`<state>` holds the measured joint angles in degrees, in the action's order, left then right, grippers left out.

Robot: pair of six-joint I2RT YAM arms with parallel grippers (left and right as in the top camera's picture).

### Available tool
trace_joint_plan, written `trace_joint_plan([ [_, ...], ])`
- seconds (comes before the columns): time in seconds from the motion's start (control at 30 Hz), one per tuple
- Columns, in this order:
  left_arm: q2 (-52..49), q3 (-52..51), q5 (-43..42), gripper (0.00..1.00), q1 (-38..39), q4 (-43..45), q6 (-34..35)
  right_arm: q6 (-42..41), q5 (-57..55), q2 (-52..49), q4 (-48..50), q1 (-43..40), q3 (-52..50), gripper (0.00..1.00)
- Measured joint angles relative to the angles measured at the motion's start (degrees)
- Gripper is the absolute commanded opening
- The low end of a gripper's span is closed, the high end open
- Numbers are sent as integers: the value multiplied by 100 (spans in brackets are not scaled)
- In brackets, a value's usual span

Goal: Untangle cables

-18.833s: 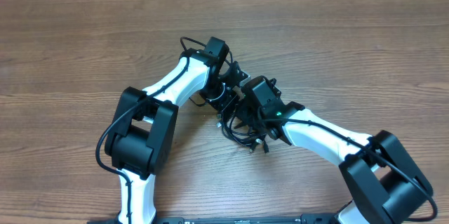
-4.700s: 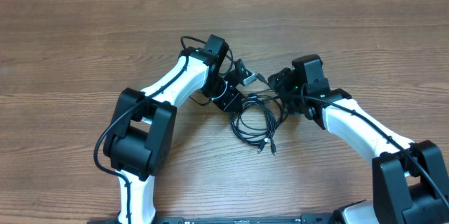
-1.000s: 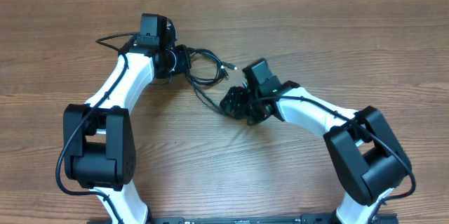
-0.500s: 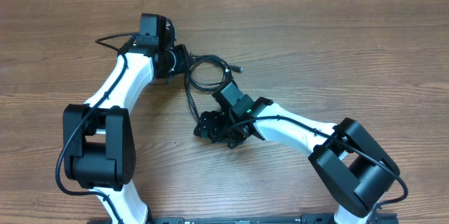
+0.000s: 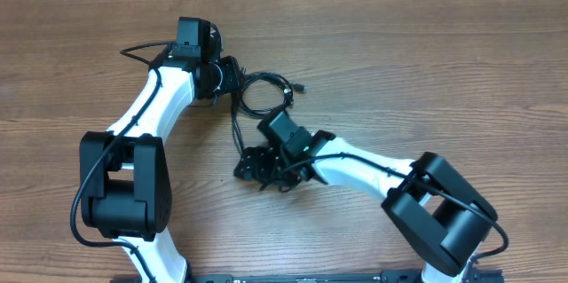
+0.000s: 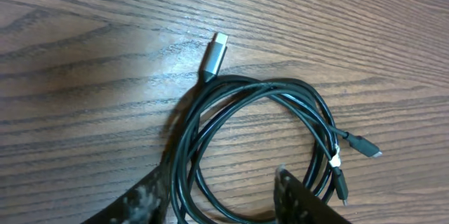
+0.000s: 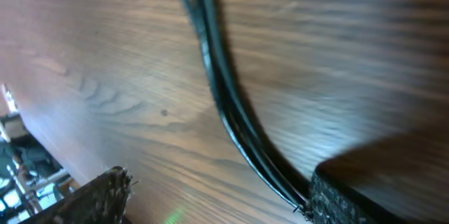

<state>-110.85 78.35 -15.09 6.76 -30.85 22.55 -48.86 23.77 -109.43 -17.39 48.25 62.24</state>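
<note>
The cables form a thin black coil (image 5: 263, 93) on the wooden table, just right of my left gripper (image 5: 228, 77). In the left wrist view the coil (image 6: 259, 122) shows a silver plug (image 6: 217, 50) and small plug ends (image 6: 363, 145). My left gripper (image 6: 223, 180) stands open, with strands of the coil lying between its fingers. A strand (image 5: 234, 130) runs from the coil down to my right gripper (image 5: 255, 166). In the blurred right wrist view my right gripper (image 7: 217, 182) is open, and black strands (image 7: 224, 104) pass close beside its right finger (image 7: 358, 199).
The bare wooden table (image 5: 426, 61) stretches around both arms. The left arm's white links (image 5: 160, 106) lie left of the coil, and the right arm (image 5: 364, 166) reaches in from the lower right. Thick black arm wiring (image 5: 142, 50) loops beside the left wrist.
My left gripper has opened off the coil, which has settled into a rounder loop. My right gripper has swung left and toward the table's front, along the trailing strand.
</note>
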Motion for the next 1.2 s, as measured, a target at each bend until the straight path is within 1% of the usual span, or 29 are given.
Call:
trace_joint_plan([
  [0.1, 0, 0, 92, 52, 0, -35, 2, -42, -4, -52, 282, 216, 0, 85],
  [0.23, 0, 0, 328, 54, 0, -114, 2, -39, -2, -79, 446, 378, 0, 85],
  [0.33, 0, 0, 494, 59, 0, -166, -2, 59, 17, -79, 337, 363, 13, 85],
  [0.4, 0, 0, 612, 60, 0, -197, 0, 225, 46, -66, 72, 297, 107, 88],
  [0.47, 0, 0, 673, 61, 0, -199, 2, 420, 50, -28, -118, 216, 208, 98],
  [0.5, 0, 0, 691, 61, 0, -201, 2, 551, 46, 13, -192, 166, 264, 100],
  [0.57, 0, 0, 726, 63, 0, -234, -2, 754, 24, 116, -227, 83, 348, 100],
  [0.67, 0, 0, 728, 64, 0, -330, -15, 1036, -197, 404, -334, -109, 516, 100],
  [0.83, 0, -2, 723, 65, 0, -702, -20, 1180, -933, 540, -822, -678, 608, 100],
  [0.93, 0, -2, 662, 65, 0, -1161, -22, 1202, -1320, 540, -1097, -1152, 601, 100],
  [1.07, 0, -15, 372, 65, 2, -1991, -37, 1220, -1552, 540, -1274, -1714, 601, 100],
  [1.2, 0, -22, -22, 66, 85, -2542, -251, 1239, -1683, 540, -1473, -2103, 601, 100],
])
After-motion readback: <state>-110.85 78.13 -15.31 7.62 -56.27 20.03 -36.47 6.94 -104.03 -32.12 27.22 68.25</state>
